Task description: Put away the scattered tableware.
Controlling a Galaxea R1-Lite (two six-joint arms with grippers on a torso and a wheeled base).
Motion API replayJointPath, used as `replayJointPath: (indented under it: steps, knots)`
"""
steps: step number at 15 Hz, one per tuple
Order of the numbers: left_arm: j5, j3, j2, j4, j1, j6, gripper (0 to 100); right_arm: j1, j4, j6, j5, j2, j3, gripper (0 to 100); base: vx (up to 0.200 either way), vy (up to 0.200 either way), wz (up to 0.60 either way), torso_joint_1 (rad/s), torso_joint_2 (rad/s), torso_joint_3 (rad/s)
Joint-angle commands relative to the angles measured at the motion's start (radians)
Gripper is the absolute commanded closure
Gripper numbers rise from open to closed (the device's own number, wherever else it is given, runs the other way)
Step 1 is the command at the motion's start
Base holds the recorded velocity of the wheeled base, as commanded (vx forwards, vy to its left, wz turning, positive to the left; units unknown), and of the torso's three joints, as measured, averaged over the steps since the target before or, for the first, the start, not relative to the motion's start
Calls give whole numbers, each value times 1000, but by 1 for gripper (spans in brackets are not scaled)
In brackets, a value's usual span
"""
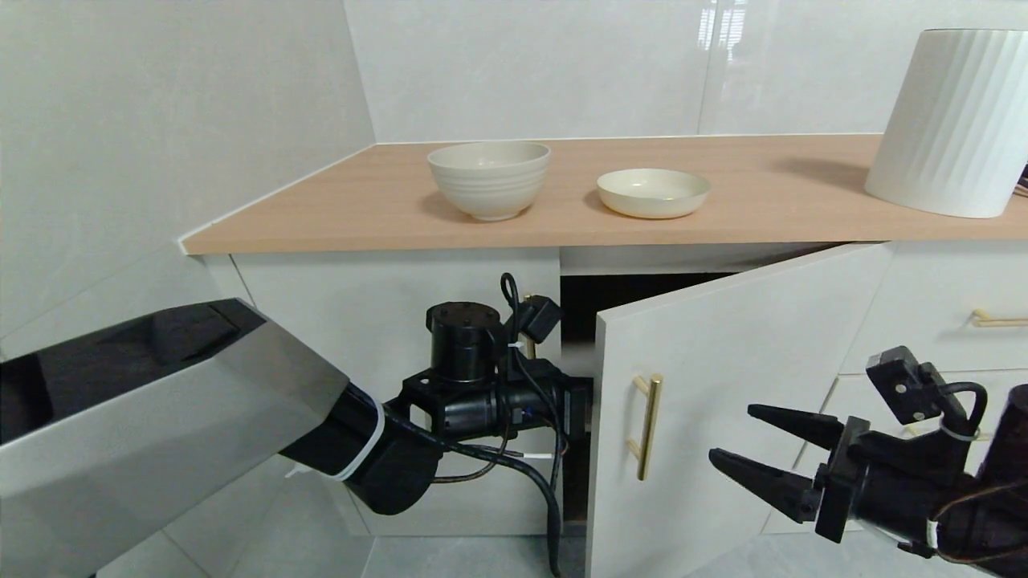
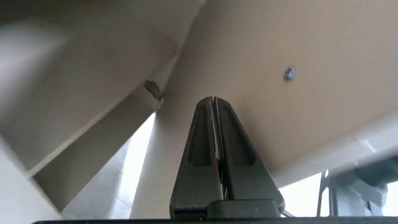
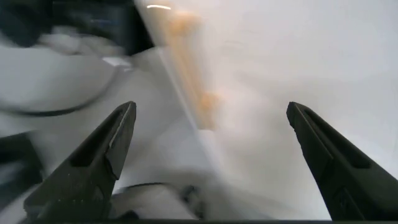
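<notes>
Black left pincer (image 2: pixel 213 101) sits closed, empty, behind cabinet door (image 1: pixel 739 345); right pincer (image 1: pixel 731 433) level, agape.

No legible text — none anywhere.

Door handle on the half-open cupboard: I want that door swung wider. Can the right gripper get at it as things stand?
Probably yes. The right gripper is open, facing the door handle on the cupboard door, with nothing visible between them.

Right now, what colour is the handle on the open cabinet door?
Brass-gold handle, clearest in the head view.
</notes>
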Motion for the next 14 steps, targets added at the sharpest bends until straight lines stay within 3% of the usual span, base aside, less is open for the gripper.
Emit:
replayJointPath:
  steps: [1, 4, 7, 10, 14]
  knots:
    - [8, 0, -1, -1, 1, 0, 100, 37, 111, -23, -30, -199, 23, 0, 0, 0, 0, 0, 0, 0]
    - [8, 1, -1, -1, -8, 0, 100, 28, 601, -29, -137, -415, -129, 0, 0, 0, 0, 0, 0, 0]
    - [10, 4, -4, -1, -11, -1, 100, 30, 937, -30, -168, -567, -256, 0, 0, 0, 0, 0, 0, 0]
    - [11, 4, -7, -1, -16, -1, 100, 31, 956, -29, -169, -569, -266, 0, 0, 0, 0, 0, 0, 0]
    - [22, -11, 2, -1, -39, -1, 100, 31, 959, -27, -169, -569, -262, 0, -150, 0, 0, 8, 3, 3]
